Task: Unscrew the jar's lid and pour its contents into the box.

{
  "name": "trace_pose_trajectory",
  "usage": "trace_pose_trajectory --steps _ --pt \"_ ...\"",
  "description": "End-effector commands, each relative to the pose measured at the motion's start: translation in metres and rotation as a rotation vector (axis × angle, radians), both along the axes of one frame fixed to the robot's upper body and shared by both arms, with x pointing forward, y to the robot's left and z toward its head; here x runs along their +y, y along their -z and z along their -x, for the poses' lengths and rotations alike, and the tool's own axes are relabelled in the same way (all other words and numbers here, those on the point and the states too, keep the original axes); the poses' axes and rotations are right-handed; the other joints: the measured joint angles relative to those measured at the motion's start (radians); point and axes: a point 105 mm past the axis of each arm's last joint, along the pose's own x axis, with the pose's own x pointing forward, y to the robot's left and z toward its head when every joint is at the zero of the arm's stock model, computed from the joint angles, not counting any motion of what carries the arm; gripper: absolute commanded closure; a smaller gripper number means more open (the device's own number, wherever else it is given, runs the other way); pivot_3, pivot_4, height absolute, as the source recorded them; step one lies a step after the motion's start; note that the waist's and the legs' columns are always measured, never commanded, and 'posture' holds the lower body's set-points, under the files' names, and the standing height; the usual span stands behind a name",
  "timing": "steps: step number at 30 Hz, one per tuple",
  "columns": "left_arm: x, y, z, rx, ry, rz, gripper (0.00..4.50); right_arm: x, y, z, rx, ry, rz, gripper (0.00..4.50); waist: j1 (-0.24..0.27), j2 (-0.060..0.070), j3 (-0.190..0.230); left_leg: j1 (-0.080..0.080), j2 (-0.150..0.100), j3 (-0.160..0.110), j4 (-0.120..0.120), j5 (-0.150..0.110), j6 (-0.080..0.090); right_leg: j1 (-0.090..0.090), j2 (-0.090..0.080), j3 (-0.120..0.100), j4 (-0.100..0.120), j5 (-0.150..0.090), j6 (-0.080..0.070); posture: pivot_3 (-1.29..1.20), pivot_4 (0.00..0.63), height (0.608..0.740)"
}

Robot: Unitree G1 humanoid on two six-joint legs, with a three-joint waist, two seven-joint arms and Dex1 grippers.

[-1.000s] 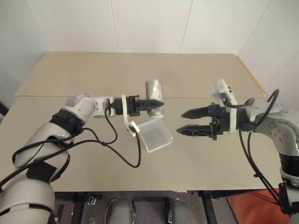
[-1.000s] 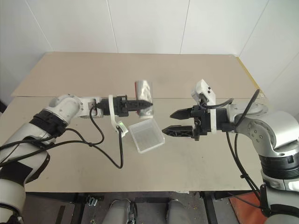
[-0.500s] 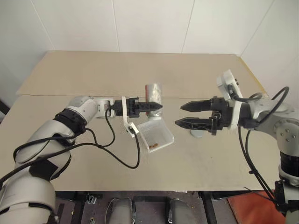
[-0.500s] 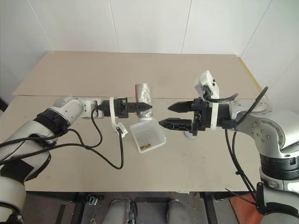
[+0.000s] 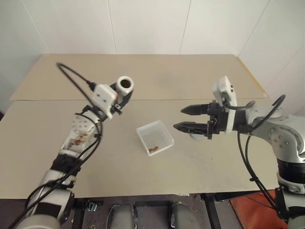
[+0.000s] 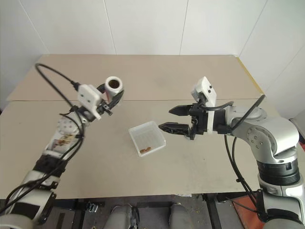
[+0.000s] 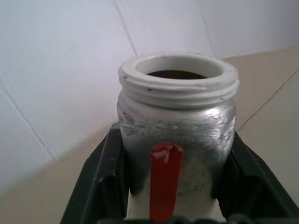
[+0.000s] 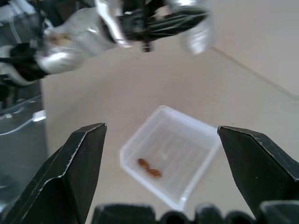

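Pour looks done: contents (image 5: 153, 149) lie in the box (image 5: 164, 130); your left gripper (image 7: 177, 186) pinches the lidless jar (image 5: 125, 84) above-left of the box; right gripper (image 5: 183, 119) spread, empty; next, set the jar down.

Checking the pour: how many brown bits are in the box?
2 visible, side by side near one corner of the box: bits. More may be hidden in the jar.

Beige table (image 5: 200, 162) with a seam, against white panelled walls (image 5: 147, 24).
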Motion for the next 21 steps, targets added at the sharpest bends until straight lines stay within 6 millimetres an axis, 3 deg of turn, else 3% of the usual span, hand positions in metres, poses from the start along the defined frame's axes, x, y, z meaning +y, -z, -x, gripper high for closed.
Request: trace_pose_trajectory --steps 1,8,12,19,21 --pt "0.010 0.013 0.010 0.139 0.026 0.093 2.51 0.002 -0.010 0.001 -0.075 -0.004 -0.009 0.03 0.001 0.000 0.000 0.001 0.000 0.000 0.000 0.000 0.000 0.001 0.000 0.000 0.000 0.000 0.000 0.00 0.150 0.740" --pt "0.010 0.041 0.017 0.241 0.009 0.203 2.51 0.003 -0.016 0.000 -0.059 0.004 -0.088 0.03 0.013 0.000 0.000 0.002 -0.001 0.000 0.000 0.000 0.000 0.002 0.000 0.000 -0.001 0.000 0.000 0.00 0.150 0.740" --pt "0.008 0.058 0.015 0.273 -0.002 0.135 2.51 0.005 -0.016 0.002 -0.067 -0.001 -0.088 0.03 0.019 0.000 0.000 0.002 -0.001 0.001 0.000 0.000 0.000 0.002 0.000 0.000 -0.002 0.000 0.000 0.00 0.150 0.740" --pt "0.018 0.067 0.040 0.237 0.012 0.010 0.32 0.002 -0.018 0.002 -0.068 0.013 -0.090 0.00 0.014 0.000 0.000 0.003 -0.001 0.001 -0.001 0.000 0.000 0.002 0.000 0.001 -0.002 0.000 0.000 0.00 0.150 0.740" --pt "0.026 0.067 0.054 0.245 0.018 -0.030 0.32 0.001 -0.018 0.002 -0.065 0.016 -0.085 0.00 0.011 0.000 0.000 0.003 0.000 0.001 -0.002 0.000 0.000 0.001 0.000 0.001 -0.002 0.000 0.000 0.00 0.150 0.740"
